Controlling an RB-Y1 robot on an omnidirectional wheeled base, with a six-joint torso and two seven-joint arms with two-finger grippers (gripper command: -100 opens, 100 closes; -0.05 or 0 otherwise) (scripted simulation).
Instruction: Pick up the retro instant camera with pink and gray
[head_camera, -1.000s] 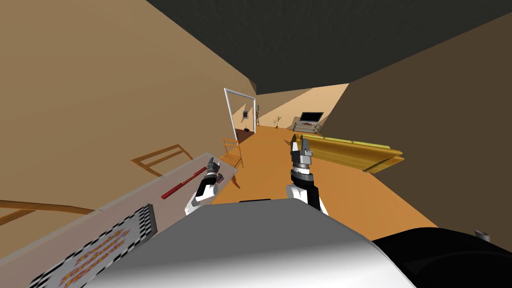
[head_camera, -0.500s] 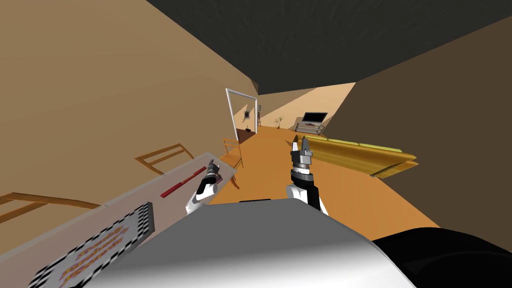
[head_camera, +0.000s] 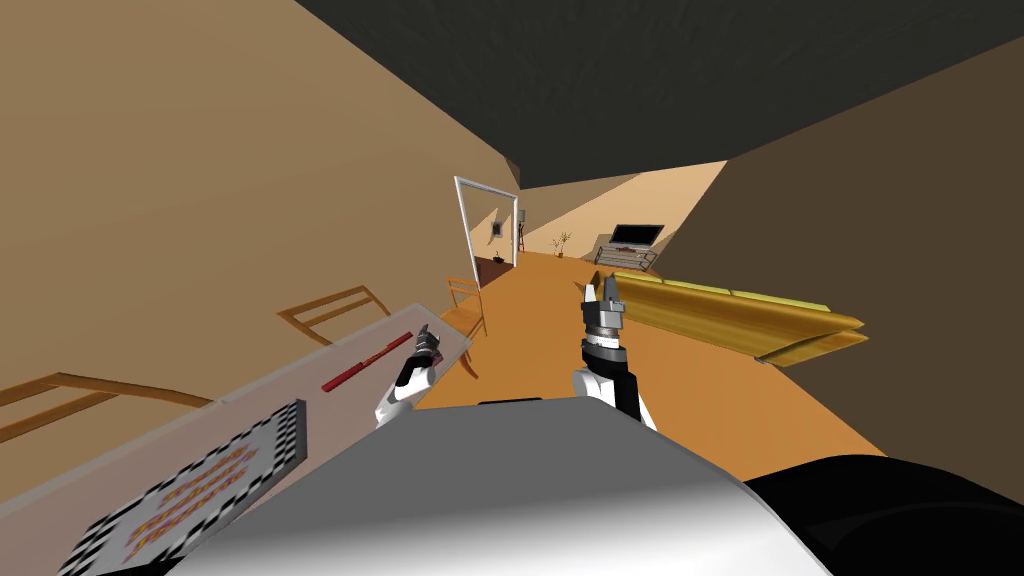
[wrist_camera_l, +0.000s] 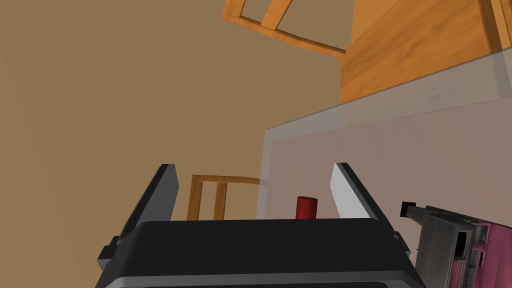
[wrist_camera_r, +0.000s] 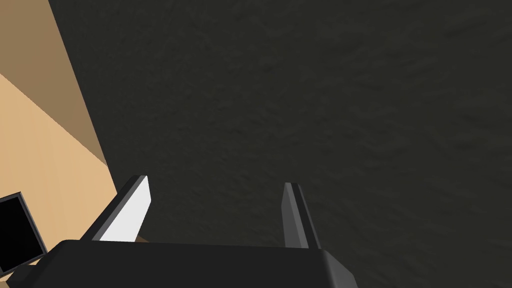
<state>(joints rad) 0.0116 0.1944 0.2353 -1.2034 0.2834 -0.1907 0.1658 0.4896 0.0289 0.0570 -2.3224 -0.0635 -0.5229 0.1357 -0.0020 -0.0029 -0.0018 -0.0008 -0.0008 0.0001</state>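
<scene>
Left wrist view: red stick (wrist_camera_l: 306, 207) ahead of spread left pincer (wrist_camera_l: 254, 168), camera (wrist_camera_l: 462, 246) beside.

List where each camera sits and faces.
Head: on my head, looking down and forward along the table; left gripper and right gripper show.
Left wrist: on the left hand, facing across the table; open fingers, pink and grey camera beside them.
Right wrist: on the raised right hand, facing upward; open fingers.
Shared: head and left wrist show the red stick.

By my left hand (wrist_camera_l: 253, 168), the table (wrist_camera_l: 400, 150) looks smooth, matt, faintly see-through; the chair (wrist_camera_l: 280, 34) and floor (wrist_camera_l: 415, 45) show wood grain; the camera (wrist_camera_l: 452, 245) looks matt.
</scene>
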